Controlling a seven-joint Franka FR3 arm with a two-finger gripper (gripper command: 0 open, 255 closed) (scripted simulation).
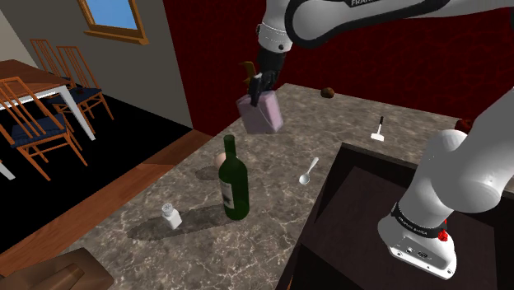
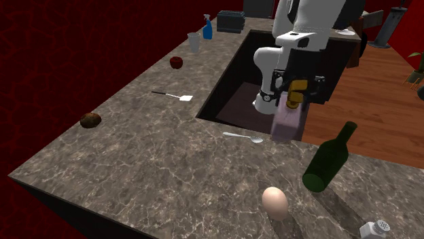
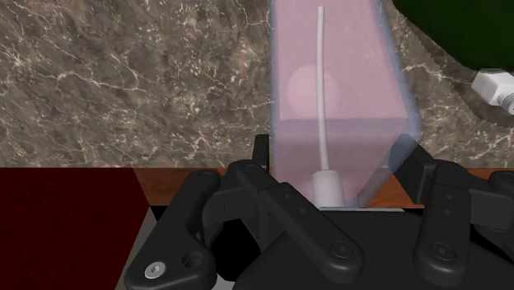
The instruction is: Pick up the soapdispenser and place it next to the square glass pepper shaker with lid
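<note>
The grey marbled worktop (image 1: 264,247) has a dark sink (image 2: 234,88) sunk in it beside my base. Nearest, close to the worktop's near edge in the shoulder view, stands the small white pepper shaker (image 1: 171,216). Just behind it the green bottle (image 1: 234,181) stands upright. Then there is an egg (image 1: 220,159), and a spoon (image 1: 308,171) lies toward the sink's edge. My arm rises high and bends over, the hand pointing down at the worktop. My gripper (image 1: 260,86) is closed on the soap dispenser (image 1: 262,114). The two fingers press its pale pink body at the pump end, so it hangs under the hand, a little tilted. It is in the air over the worktop's middle, well apart from the shaker. Farther, a spatula (image 1: 379,130) lies toward the far edge, before a dark red wall (image 1: 214,49).
</note>
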